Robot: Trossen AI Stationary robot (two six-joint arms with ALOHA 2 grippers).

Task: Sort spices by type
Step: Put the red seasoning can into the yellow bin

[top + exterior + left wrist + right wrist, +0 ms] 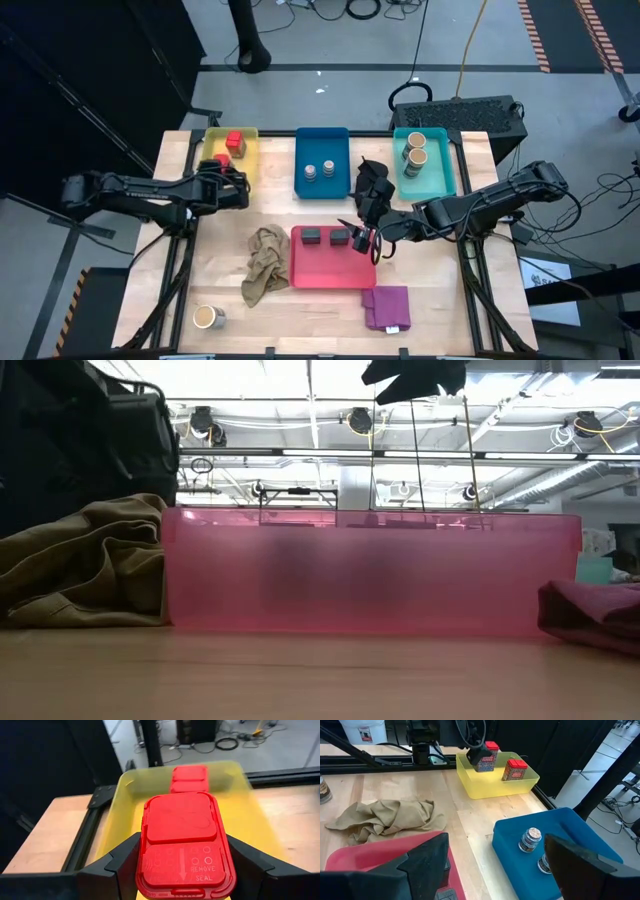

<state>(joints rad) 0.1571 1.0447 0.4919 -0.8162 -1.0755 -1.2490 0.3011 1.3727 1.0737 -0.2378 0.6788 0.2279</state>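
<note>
My left gripper [224, 166] is shut on a red cube [183, 840] over the yellow tray [248, 158]. A second red cube [190, 777] stands on that tray's floor. Two silver round tins [319, 172] stand in the blue tray [322, 145], and two tan jars [416, 148] in the teal tray [440, 165]. Two dark grey tins [325, 237] sit in the pink tray [330, 270]. A third tan jar [208, 317] stands on the table near its near left corner. My right gripper [362, 240] is open above the pink tray's right end. My left gripper pinches the red cube between its two fingers [122, 862], one on each opposite side just below the lid [150, 870]. The fingers slant in from above and from the table's near side. The cube stays upright over the yellow tray [492, 782]. Its base is clear of the tray's floor.
A beige cloth [265, 262] lies crumpled left of the pink tray, and a purple cloth [387, 307] lies at that tray's near right corner. Bare wood shows along the near edge.
</note>
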